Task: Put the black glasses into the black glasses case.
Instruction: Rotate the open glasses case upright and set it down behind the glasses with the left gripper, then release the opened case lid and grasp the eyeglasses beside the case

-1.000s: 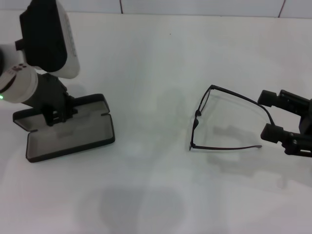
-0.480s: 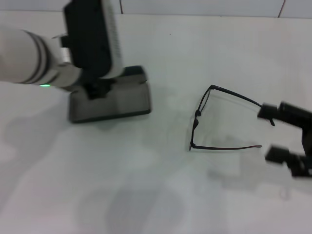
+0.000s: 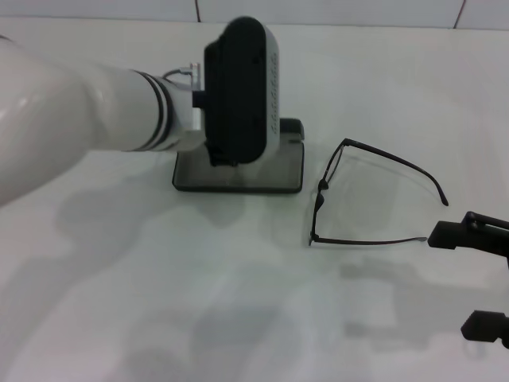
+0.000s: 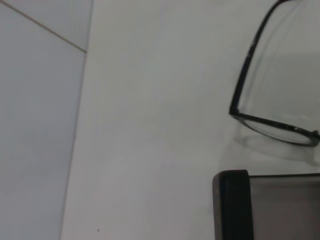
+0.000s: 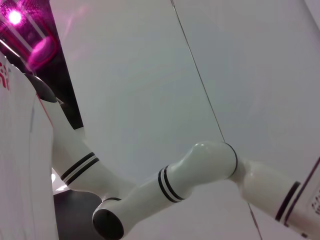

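Note:
The black glasses (image 3: 322,191) lie unfolded on the white table right of centre, temple arms pointing right. The black glasses case (image 3: 266,173) stands open just left of them, grey lining up, with a narrow gap between. My left gripper (image 3: 223,161) holds the case around its middle, mostly hidden under the wrist housing. The left wrist view shows the case's corner (image 4: 231,205) and one lens rim of the glasses (image 4: 272,129) close by. My right gripper (image 3: 455,280) is open at the right edge, just clear of the temple tips, holding nothing.
My left forearm (image 3: 79,119) stretches across the table's left half. A tiled wall (image 3: 318,9) borders the table's far side. The right wrist view shows the left arm (image 5: 190,175) against the wall.
My left arm has carried the open case from the table's left side to beside the glasses. My right gripper has drawn back from the temple arms toward the near right corner.

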{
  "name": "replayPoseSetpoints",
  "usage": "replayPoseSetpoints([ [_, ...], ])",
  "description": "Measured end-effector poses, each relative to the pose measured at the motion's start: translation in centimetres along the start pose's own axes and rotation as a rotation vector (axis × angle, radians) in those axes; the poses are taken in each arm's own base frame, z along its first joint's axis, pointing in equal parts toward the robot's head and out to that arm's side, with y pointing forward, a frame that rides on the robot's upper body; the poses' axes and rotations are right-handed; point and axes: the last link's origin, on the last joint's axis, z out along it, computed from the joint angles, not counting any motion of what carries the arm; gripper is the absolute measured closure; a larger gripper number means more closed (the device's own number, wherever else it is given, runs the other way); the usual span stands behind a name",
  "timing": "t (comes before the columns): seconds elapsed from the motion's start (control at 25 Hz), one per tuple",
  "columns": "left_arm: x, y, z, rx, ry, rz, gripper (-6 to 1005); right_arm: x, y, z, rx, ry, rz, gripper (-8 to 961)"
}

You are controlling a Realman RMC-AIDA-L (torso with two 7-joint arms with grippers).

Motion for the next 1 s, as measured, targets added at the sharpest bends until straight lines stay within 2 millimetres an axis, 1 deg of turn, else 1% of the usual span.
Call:
replayPoseSetpoints([
  [0.16, 0.7, 0.7, 0.6, -0.023, 0.005, 0.015, 802, 0.1, 0.0, -0.1, 0.011, -0.005, 0.001, 89],
  [0.32, 1.2, 0.9, 0.7, -0.034, 0.008, -0.003, 802, 0.1, -0.1, 0.0, 0.014, -0.009, 0.006, 89],
  [0.56, 1.3, 1.2, 1.0, -0.031, -0.037, -0.041, 801, 0.0, -0.2, 0.1, 0.011, -0.010, 0.001, 90],
  [0.88, 1.4, 1.4, 0.9, -0.032, -0.038, -0.057, 799, 0.0, -0.1, 0.0, 0.016, -0.013, 0.002, 90],
  [1.0, 1.6, 1.3, 0.6, -0.024, -0.031, -0.059, 734, 0.1, -0.1, -0.1, 0.018, -0.013, 0.003, 90],
])
